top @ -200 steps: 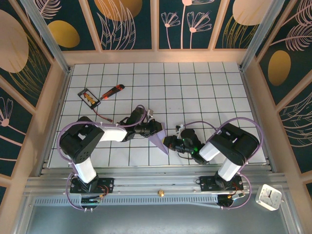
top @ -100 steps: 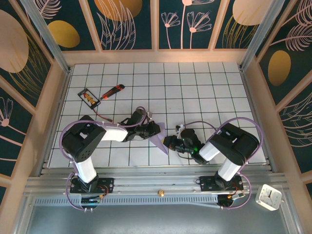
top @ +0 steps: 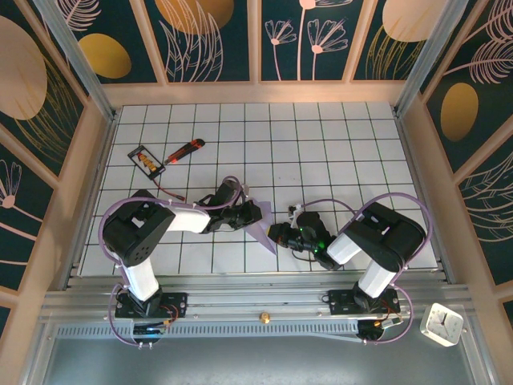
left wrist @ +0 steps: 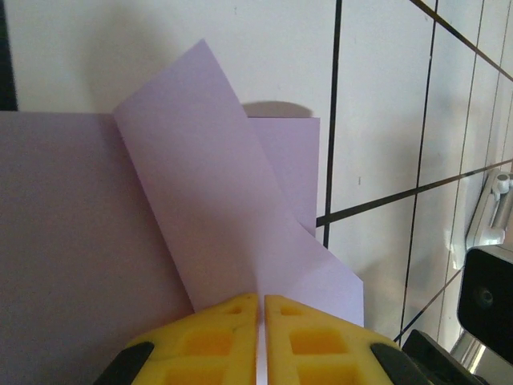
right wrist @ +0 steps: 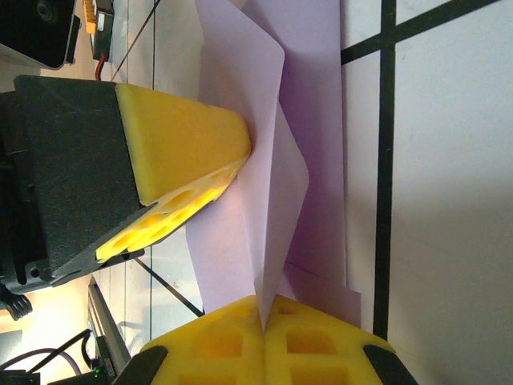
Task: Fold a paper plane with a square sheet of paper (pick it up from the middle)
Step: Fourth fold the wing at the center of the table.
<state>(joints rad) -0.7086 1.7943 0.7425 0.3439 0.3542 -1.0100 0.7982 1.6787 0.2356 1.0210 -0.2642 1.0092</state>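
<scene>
The left tool [left wrist: 261, 298] has its yellow pads closing on the near edge of the sheet of paper [left wrist: 208, 208], about to pinch a layer of it just where a slanted flap folds over the flat part. The right tool [right wrist: 264, 309] is pinched shut on a standing ridge of the same lavender sheet. From above, the part-folded paper sits a little toward 6 o'clock from the middle of the desk [top: 337, 152], with the left tool at its 10 o'clock and the right tool at its 4 o'clock, the two close together. We judge the fold to be midway, with layers lifted and no dart shape yet. Once both tools grip one thin sheet, any pull in opposite directions could tear it at a crease or drag it out of one pair of pads. If either grip slips, the raised flap may spring back and the next crease would land crooked. The tools are also near enough that a careless swing could knock one finger into the other. The utility knife [top: 183, 150] and card [top: 147, 160] lie well apart at 10 o'clock and pose no concern.
</scene>
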